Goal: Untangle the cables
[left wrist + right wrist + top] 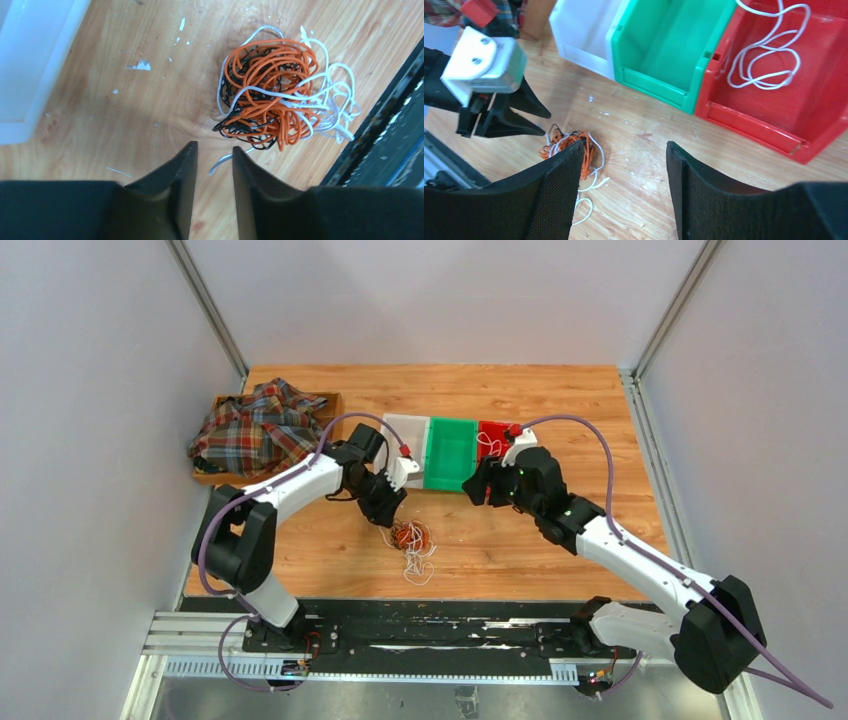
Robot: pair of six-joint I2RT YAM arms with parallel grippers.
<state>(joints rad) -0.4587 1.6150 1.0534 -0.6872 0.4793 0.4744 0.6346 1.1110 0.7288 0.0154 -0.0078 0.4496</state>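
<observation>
The left pincer (212, 149) hangs over the surface (125, 115), jaws narrowly apart, gripping nothing. The cables (272, 90) lie in one orange, black and white knot just beyond its tips, and a loose white end (220, 162) trails out beneath the gap. Best to take that single strand only, close low on it and draw it away slowly, so the knot loosens rather than lifts whole. The right pincer (624, 150) is spread wide and empty, well apart from the knot, near a red bin (754, 125) holding one white cable (769, 55).
</observation>
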